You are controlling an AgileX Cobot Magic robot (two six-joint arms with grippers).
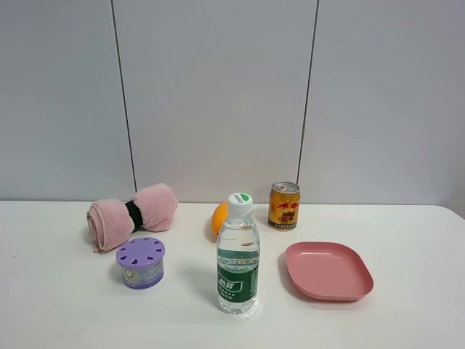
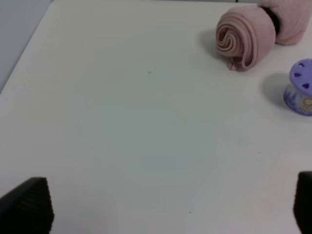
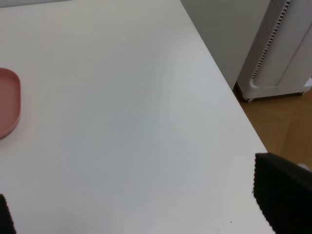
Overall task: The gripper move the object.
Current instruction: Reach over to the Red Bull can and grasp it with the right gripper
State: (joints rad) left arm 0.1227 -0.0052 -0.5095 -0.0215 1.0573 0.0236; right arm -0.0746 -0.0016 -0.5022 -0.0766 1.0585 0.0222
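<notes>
The gold-yellow can (image 1: 284, 206) with a red bull logo and silver top stands upright at the back of the white table, right of the middle. Neither arm shows in the exterior high view. My left gripper (image 2: 170, 212) is open and empty, with black fingertips (image 2: 27, 204) wide apart above bare table, near a rolled pink towel (image 2: 243, 36). My right gripper (image 3: 141, 209) is open and empty over bare table near the table's right edge, with one fingertip (image 3: 282, 192) plainly showing. The can is out of both wrist views.
A clear green-labelled water bottle (image 1: 237, 254) stands in front of an orange (image 1: 219, 217). A purple air-freshener tub (image 1: 141, 262) sits left of it, also in the left wrist view (image 2: 301, 87). The pink towel (image 1: 132, 213) lies behind. A pink plate (image 1: 328, 271) lies right, its rim in the right wrist view (image 3: 9, 105).
</notes>
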